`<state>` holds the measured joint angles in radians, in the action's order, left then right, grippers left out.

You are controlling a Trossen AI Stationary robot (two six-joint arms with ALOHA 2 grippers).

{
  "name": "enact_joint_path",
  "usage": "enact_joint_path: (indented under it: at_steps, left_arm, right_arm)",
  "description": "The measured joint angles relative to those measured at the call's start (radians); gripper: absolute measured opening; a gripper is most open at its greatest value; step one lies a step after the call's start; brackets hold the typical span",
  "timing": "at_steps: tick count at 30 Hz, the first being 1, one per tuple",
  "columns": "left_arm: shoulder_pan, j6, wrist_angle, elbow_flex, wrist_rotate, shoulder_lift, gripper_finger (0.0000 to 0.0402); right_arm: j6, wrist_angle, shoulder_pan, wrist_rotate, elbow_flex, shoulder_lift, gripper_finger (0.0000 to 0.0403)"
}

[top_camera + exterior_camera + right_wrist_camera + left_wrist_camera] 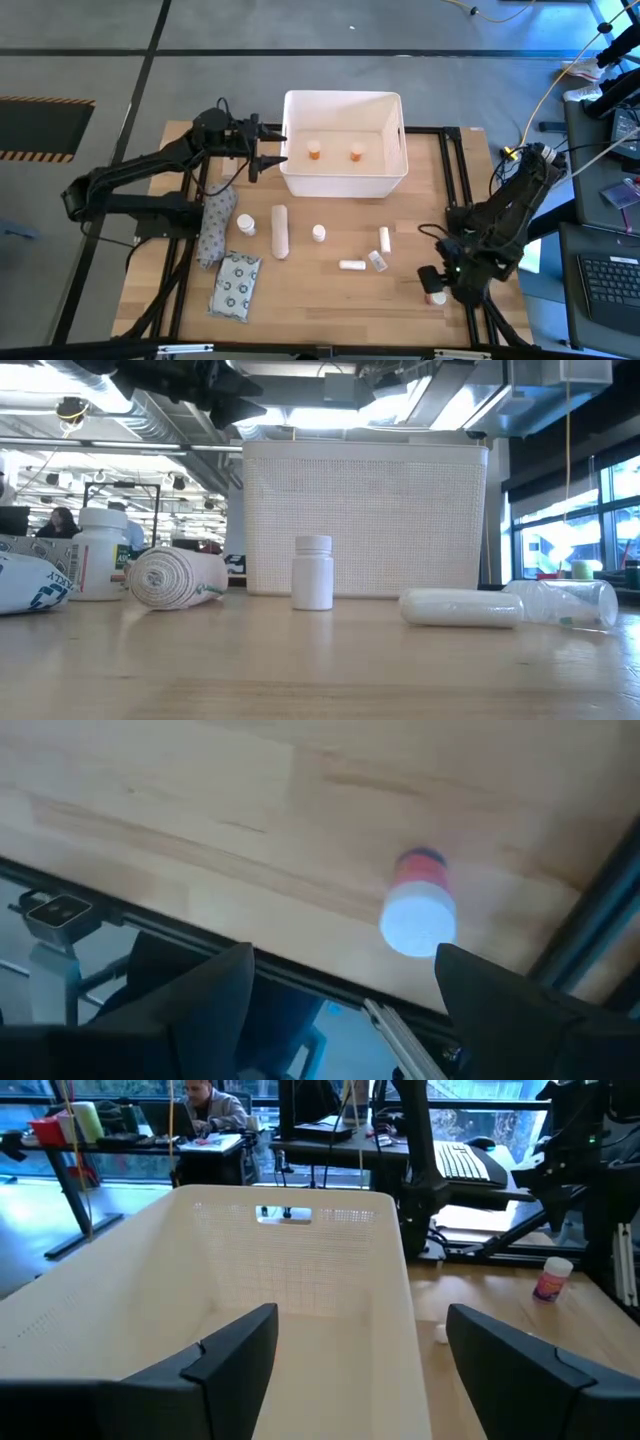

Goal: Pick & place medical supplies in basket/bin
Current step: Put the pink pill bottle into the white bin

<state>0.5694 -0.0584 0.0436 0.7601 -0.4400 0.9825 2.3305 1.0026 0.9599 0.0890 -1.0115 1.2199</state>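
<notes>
A white rectangular tub (345, 180) is seen at the far middle of a wooden table (330, 290), with two white-capped orange bottles (314, 150) already standing inside it. Most supplies are judged still to be placed: a white roll (280, 231), several small white bottles (318, 234) and tubes (351, 265), and a ring-patterned packet (236, 286) are scattered on the table in front of the tub. The left gripper (272, 151) is held at the tub's left rim, fingers spread wide and empty. The right gripper (340, 1010) is moving over the table's near right corner, also wide and empty. The right wrist view clearly shows a white-capped pink bottle (419, 905) beneath that gripper; only the low view shows the roll to be a bandage (178, 578).
</notes>
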Motion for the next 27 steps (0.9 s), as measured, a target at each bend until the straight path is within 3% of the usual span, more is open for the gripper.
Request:
enact_joint_path:
  at_steps: [14,27]
  left_arm:
    - [0.000,0.012,0.005,0.000,0.000,0.001,0.0283]
    - [0.000,0.012,0.011,0.000,0.001,0.002,0.0281]
  right_arm:
    - [0.068,-0.023,0.093,-0.003,0.000,0.201,0.0313]
    - [0.060,0.000,0.121,-0.004,0.000,0.256,0.0313]
